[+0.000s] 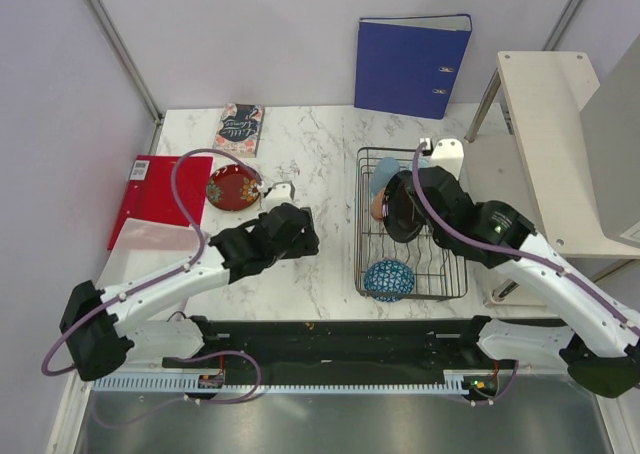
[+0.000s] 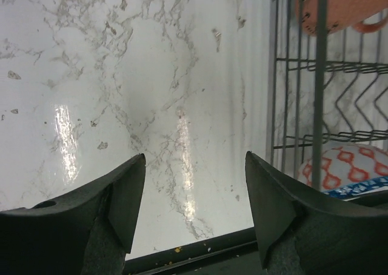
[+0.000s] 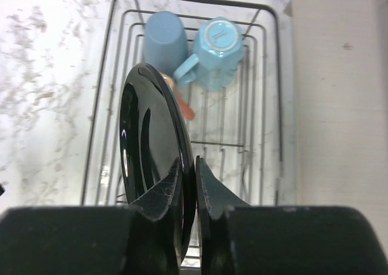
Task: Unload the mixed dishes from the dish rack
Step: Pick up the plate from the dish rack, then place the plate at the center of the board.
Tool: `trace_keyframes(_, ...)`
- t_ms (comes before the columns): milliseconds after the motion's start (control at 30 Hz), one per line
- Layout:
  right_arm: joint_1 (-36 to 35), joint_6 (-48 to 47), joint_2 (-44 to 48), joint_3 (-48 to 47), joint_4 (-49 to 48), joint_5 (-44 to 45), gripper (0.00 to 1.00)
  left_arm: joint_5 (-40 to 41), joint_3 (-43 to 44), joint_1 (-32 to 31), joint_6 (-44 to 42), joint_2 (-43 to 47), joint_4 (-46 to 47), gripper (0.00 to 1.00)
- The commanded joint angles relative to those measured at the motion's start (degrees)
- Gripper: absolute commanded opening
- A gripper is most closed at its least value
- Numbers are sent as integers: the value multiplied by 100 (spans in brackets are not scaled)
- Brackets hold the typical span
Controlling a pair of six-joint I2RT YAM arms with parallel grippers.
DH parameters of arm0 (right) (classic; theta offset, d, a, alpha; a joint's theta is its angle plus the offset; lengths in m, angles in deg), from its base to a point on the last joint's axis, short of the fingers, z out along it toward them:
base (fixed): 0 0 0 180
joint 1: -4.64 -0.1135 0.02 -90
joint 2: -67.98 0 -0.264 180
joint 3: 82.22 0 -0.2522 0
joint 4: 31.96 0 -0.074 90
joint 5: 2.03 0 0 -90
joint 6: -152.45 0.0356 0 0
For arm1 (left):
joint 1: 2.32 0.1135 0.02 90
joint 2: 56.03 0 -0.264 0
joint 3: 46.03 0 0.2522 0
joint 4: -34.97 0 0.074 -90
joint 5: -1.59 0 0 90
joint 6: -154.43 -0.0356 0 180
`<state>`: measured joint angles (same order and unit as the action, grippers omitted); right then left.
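The black wire dish rack (image 1: pixel 359 224) stands right of centre on the marble table. My right gripper (image 3: pixel 195 166) is over it, shut on the rim of the black shallow dish (image 3: pixel 145 142), which stands on edge. Behind the dish lie two blue mugs (image 3: pixel 165 42) (image 3: pixel 218 45) and the salmon cup (image 3: pixel 185 108). The net-patterned bowl (image 1: pixel 388 279) sits at the rack's near end. My left gripper (image 2: pixel 195 166) is open with nothing between its fingers, low over bare marble just left of the rack (image 2: pixel 318 75). The yellow-and-red plate (image 1: pixel 233 187) rests on the table at left.
A red folder (image 1: pixel 155 199) and a book (image 1: pixel 240 127) lie at the table's left and back. A blue binder (image 1: pixel 412 64) stands against the back wall. A pale side table (image 1: pixel 560 144) is close to the rack's right. A black strip (image 2: pixel 194 248) runs along the near edge.
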<state>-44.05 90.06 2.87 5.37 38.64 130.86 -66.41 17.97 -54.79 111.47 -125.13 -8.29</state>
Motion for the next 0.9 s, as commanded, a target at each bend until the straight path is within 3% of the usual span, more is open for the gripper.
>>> trace_keyframes(0, -9, 463, 628, 726, -1147, -868, 0, 349, -119, 26, 331, 1018, 654, 75)
trace_keyframes(33, -9, 534, 682, 833, -1323, -1036, 0, 227, -233, 43, 323, 1256, 821, 77)
trace_keyframes(100, 8, 727, 831, 1131, -1806, -1491, 0, -53, -741, 122, 419, 2105, 1582, 96)
trace_keyframes(167, 34, 911, 937, 1351, -2410, -1905, 0, -597, -1634, 384, 314, 2724, 2610, 99)
trace_keyframes(200, 35, 982, 1051, 1587, -2649, -2134, 0, -922, -1927, 508, 296, 3031, 3555, 99)
trace_keyframes(233, 35, 1087, 1104, 1703, -2860, -2423, 0, -1517, -2295, 657, 357, 3339, 3800, 99)
trace_keyframes(367, 78, 1334, 1140, 2046, -3801, -3039, 0, -2813, -2309, 1361, 428, 3140, 3881, 99)
trace_keyframes(433, 96, 1448, 1009, 2134, -4013, -3312, 0, -3200, -2282, 1371, 384, 3026, 4029, 99)
trace_keyframes(633, 105, 1677, 859, 2486, -4980, -4122, 0, -3413, -2273, 1371, 270, 2964, 4224, 99)
trace_keyframes(767, 105, 1686, 622, 2477, -5068, -4456, 0, -3413, -2282, 1371, 217, 2937, 4241, 97)
trace_keyframes(833, 105, 1686, 534, 2539, -5217, -4711, 0, -3448, -2290, 1371, 208, 2911, 4268, 87)
trace_keyframes(867, 105, 1694, 481, 2539, -5244, -4763, 0, -3457, -2290, 1371, 200, 2902, 4268, 72)
